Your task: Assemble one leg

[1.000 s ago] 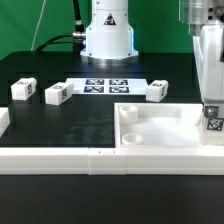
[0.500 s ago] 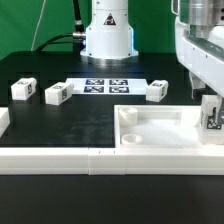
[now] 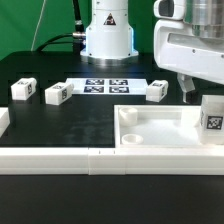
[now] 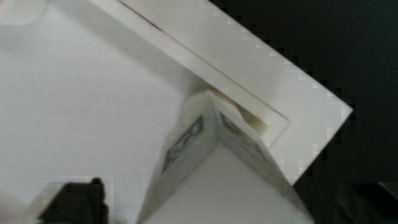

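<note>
A leg (image 3: 212, 116), a white post with a tag on its side, stands upright at the near right corner of the large white tray-like part (image 3: 165, 128). My gripper (image 3: 193, 92) hangs above it, open and holding nothing. In the wrist view the leg (image 4: 217, 150) stands on the tray-like part (image 4: 98, 110), seen from above. Both dark fingers (image 4: 75, 201) are spread wide on either side, apart from the leg. Three more legs lie on the black table: one (image 3: 24, 89), another (image 3: 57, 94), a third (image 3: 157, 90).
The marker board (image 3: 105, 85) lies at the back centre before the white robot base (image 3: 108, 35). A long white rail (image 3: 60, 158) runs along the table's front. Another white part (image 3: 3, 120) shows at the exterior view's left edge.
My gripper has let go of the leg at the tray-like part's right corner. The leg stays standing there.
</note>
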Robot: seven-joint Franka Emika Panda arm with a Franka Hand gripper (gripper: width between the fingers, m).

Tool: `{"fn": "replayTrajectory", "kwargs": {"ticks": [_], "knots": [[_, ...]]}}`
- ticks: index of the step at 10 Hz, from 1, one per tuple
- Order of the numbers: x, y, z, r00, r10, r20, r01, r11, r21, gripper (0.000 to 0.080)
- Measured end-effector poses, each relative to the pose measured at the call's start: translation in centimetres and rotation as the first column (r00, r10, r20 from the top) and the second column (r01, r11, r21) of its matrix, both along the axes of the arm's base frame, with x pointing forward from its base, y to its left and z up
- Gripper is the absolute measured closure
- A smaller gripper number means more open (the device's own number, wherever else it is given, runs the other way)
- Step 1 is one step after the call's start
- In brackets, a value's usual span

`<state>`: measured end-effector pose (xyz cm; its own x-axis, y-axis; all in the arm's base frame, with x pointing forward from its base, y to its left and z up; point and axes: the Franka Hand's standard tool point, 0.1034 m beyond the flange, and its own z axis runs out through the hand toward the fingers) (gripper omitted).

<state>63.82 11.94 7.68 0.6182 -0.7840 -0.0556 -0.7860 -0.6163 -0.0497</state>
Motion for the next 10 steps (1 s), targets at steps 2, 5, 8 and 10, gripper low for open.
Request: {"fn": "replayTrajectory", "kwargs": {"ticks": [2,5,8,10], "knots": [[0.03,-0.05,-0.01,0.973,0.231,0.016,-0.231,0.973,-0.019,0.0150],[0.02,-0.12,-0.01,0.866,0.500,0.018,-0.498,0.865,-0.052,0.0150],[0.05,-0.23,0.00,0.850,0.527,0.019,-0.525,0.849,-0.052,0.0394],[0.05,-0.25,-0.01,0.850,0.527,0.019,-0.525,0.849,-0.052,0.0508]]}}
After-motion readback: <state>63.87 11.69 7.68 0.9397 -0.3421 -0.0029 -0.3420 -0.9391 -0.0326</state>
